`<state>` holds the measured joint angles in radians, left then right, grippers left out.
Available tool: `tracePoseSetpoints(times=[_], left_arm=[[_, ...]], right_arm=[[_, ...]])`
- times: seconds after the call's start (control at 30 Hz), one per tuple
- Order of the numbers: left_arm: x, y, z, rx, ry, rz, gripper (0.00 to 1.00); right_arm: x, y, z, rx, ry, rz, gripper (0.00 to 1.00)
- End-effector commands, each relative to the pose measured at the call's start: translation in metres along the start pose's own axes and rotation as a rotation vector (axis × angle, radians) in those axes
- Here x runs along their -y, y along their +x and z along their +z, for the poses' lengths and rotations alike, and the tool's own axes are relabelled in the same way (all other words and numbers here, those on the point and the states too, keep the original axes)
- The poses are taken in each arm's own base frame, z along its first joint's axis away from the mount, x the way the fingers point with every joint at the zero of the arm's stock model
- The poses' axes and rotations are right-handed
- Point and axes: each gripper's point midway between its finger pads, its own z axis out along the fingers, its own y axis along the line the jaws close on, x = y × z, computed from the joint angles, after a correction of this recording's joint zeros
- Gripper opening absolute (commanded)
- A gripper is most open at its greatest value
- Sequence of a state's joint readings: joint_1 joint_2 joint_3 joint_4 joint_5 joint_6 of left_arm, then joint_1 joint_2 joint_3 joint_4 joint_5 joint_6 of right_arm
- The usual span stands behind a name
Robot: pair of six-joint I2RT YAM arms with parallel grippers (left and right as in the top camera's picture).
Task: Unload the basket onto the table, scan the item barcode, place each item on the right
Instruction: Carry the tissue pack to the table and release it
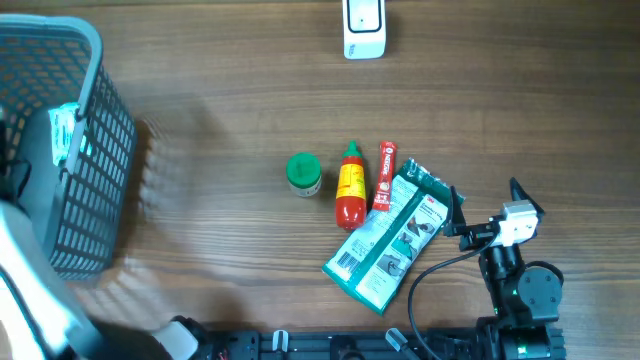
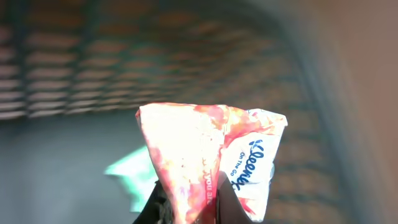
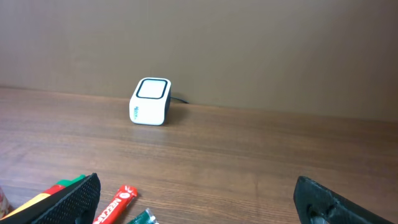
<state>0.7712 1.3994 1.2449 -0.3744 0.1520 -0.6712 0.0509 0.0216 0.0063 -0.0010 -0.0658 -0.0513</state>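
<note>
- My left fingers (image 2: 153, 209) were shut on a tissue pack (image 2: 211, 158), pinching it at one narrow end.
- I held the pack inside the grey basket (image 1: 95, 190), which stood at the left edge of the worktop (image 1: 230, 120).
- From my left wrist, the pack's long axis ran straight out from my fingers. Its free, wider end pointed away toward the basket's mesh wall.
- The blue lettering ran along that same axis. The view was blurred and I could not make out a barcode on the face shown.
- My right fingers (image 3: 69, 200) were spread wide and held nothing, well above the near right part of the worktop.
- The white scanner (image 1: 364, 28) stood at the far edge, well apart from the basket.
- Near the middle lay a green-lidded jar (image 1: 303, 173), a red sauce bottle (image 1: 349, 188) and a red tube (image 1: 384, 176), side by side. The bottle and tube lay lengthwise from near to far, the bottle's cap toward the far edge.
- A green packet (image 1: 392, 238) lay slanted just beside the tube, its barcode end toward the near edge.
</note>
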Motion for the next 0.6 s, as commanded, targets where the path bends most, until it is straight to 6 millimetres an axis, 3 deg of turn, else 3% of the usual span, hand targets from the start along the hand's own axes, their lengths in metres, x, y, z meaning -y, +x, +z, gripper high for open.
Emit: tracePoseSetpoints(times=[0.0, 0.13, 0.23, 0.27, 0.37, 0.57], left_arm=[[0.090, 0.019, -0.090, -0.068, 0.371, 0.063, 0.04], [0.129, 0.060, -0.152, -0.127, 0.513, 0.173, 0.04], [0.139, 0.104, -0.174, -0.243, 0.552, 0.237, 0.04], [0.140, 0.130, -0.180, -0.319, 0.562, 0.289, 0.04], [0.123, 0.197, -0.182, -0.524, 0.494, 0.433, 0.04], [0.068, 0.297, -0.148, -0.748, 0.212, 0.637, 0.04]], right_arm=[[0.001, 0.000, 0.000, 0.001, 0.010, -0.009, 1.00], [0.001, 0.000, 0.000, 0.001, 0.010, -0.009, 1.00], [0.001, 0.000, 0.000, 0.001, 0.010, -0.009, 1.00], [0.001, 0.000, 0.000, 0.001, 0.010, -0.009, 1.00], [0.001, 0.000, 0.000, 0.001, 0.010, -0.009, 0.99], [0.001, 0.000, 0.000, 0.001, 0.010, -0.009, 1.00]])
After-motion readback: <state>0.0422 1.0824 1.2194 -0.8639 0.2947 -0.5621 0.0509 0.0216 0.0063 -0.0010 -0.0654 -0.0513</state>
